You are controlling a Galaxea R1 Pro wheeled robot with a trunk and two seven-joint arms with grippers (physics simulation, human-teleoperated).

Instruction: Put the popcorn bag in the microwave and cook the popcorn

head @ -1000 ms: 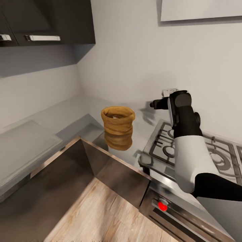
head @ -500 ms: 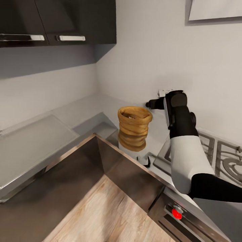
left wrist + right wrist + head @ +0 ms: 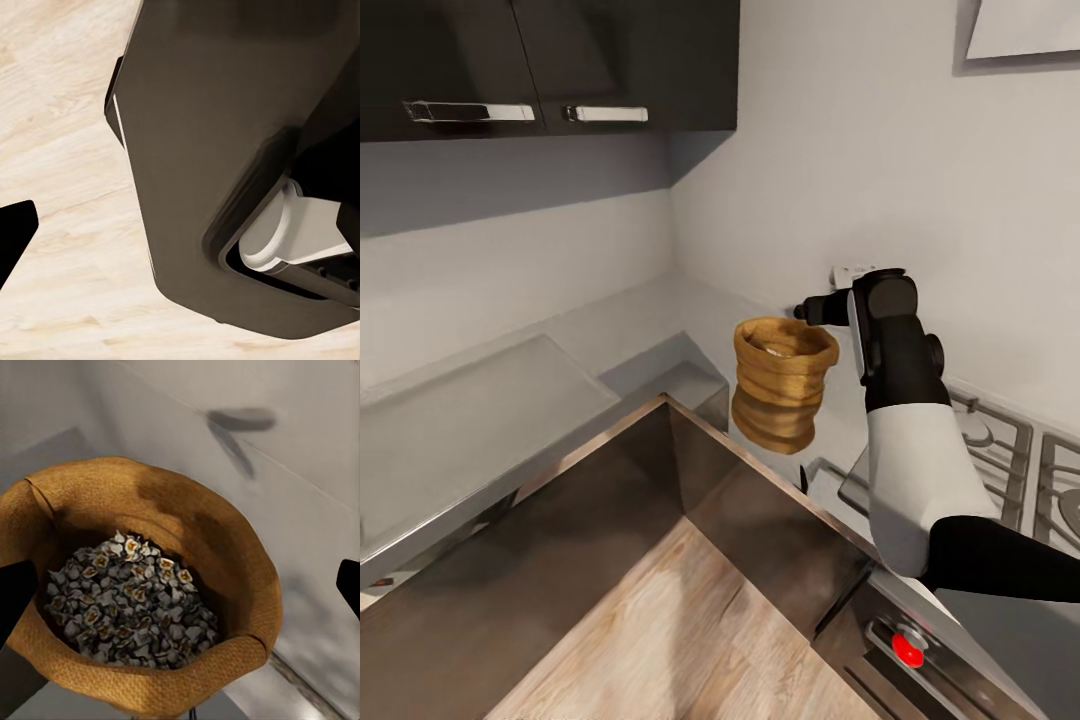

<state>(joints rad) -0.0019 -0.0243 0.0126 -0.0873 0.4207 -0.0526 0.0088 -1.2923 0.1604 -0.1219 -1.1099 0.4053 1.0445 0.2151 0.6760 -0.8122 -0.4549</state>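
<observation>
The popcorn bag (image 3: 784, 382) stands upright on the countertop (image 3: 610, 335), in the corner stretch between the wall and the gas hob (image 3: 1000, 455). It is a tan-brown sack of coarse woven texture, its body creased in horizontal folds and its mouth finished with a thick rolled rim. The lower part of its body is in shade. From the right wrist view the bag (image 3: 150, 585) is seen from above, mouth open, holding a heap of popcorn (image 3: 124, 600): small pale bits, some with yellowish centres.

The right arm (image 3: 905, 420) reaches forward beside the bag, black at wrist and forearm joint, white and smooth along the middle shell. The right gripper (image 3: 822, 308) sits just above and behind the bag's rim. Its fingers are largely hidden behind the wrist. In the right wrist view two dark fingertips (image 3: 16, 600) stand at opposite edges of the frame, well apart, with the bag between them and nothing clasped.

The left wrist view shows a dark moulded body with a pale grey fitting (image 3: 300, 232) over light wood-grain floor (image 3: 60, 210); a black tip is cut off at the frame edge, and the left gripper's opening cannot be judged.

Dark wall cabinets (image 3: 550, 60) with steel bar handles hang above. A red knob (image 3: 907, 650) shows on the steel oven front.
</observation>
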